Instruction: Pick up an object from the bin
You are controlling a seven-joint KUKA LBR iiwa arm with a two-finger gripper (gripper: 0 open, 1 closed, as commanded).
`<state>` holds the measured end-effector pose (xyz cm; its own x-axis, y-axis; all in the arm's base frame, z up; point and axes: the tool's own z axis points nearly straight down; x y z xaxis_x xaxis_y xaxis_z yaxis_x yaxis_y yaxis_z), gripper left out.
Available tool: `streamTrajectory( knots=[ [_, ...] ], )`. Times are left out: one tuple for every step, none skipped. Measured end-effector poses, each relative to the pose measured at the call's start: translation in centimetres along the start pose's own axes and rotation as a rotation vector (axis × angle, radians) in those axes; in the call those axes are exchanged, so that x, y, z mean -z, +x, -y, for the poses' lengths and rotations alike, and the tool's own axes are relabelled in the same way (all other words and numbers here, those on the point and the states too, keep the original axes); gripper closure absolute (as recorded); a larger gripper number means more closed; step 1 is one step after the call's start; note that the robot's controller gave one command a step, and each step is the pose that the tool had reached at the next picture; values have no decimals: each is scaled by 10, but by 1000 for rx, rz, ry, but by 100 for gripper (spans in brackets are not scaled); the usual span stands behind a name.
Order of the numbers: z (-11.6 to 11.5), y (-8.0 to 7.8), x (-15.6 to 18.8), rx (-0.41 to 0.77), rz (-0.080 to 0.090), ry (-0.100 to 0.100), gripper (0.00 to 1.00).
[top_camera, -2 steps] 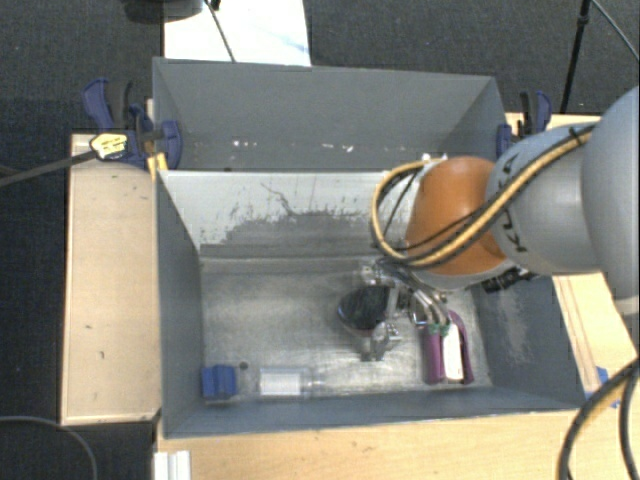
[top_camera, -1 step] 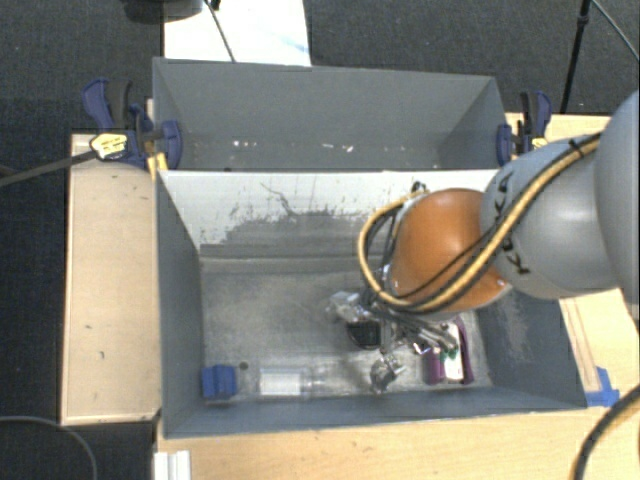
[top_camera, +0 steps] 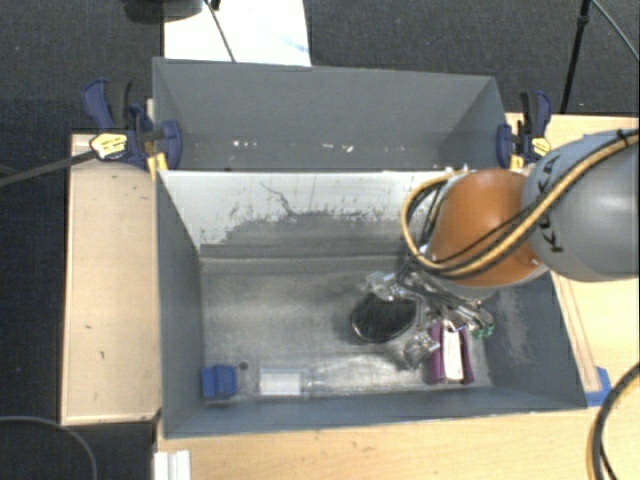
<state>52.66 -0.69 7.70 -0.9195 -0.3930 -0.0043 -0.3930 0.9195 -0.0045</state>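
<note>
The gripper (top_camera: pixel 412 308) sits low in the right half of the bin (top_camera: pixel 250 228), close to the floor, and whether it is spread, closed or clamped on anything cannot be told: its metal parts blur into one tangle under the wrist. It hangs directly against a black rounded object (top_camera: pixel 378 320), a glossy dark oval lying on the bin floor right of centre. That object looks like the one being worked on, though the view does not show it gripped. It appears smooth and shiny, with a pale highlight on top, so I would expect it to be slippery to pinch.

Just to the right, under the wrist, is a purple-and-white piece (top_camera: pixel 447 356); I cannot say whether it is a loose thing or belongs to the robot. Above sits the orange cover (top_camera: pixel 480 230) with its cables (top_camera: pixel 425 238) looped round it, tipped steeply downward, which suits a reach from the right into the deep part of the bin.

Well apart, along the near wall, lie a clear tube (top_camera: pixel 300 379) and a small blue block (top_camera: pixel 218 381), both resting where the sloped sides would let loose things slide.
</note>
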Motion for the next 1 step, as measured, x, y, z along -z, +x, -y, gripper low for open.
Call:
streamTrajectory(
  knots=[
    [-5, -1, 0, 8, -1, -4, 100]
  ],
)
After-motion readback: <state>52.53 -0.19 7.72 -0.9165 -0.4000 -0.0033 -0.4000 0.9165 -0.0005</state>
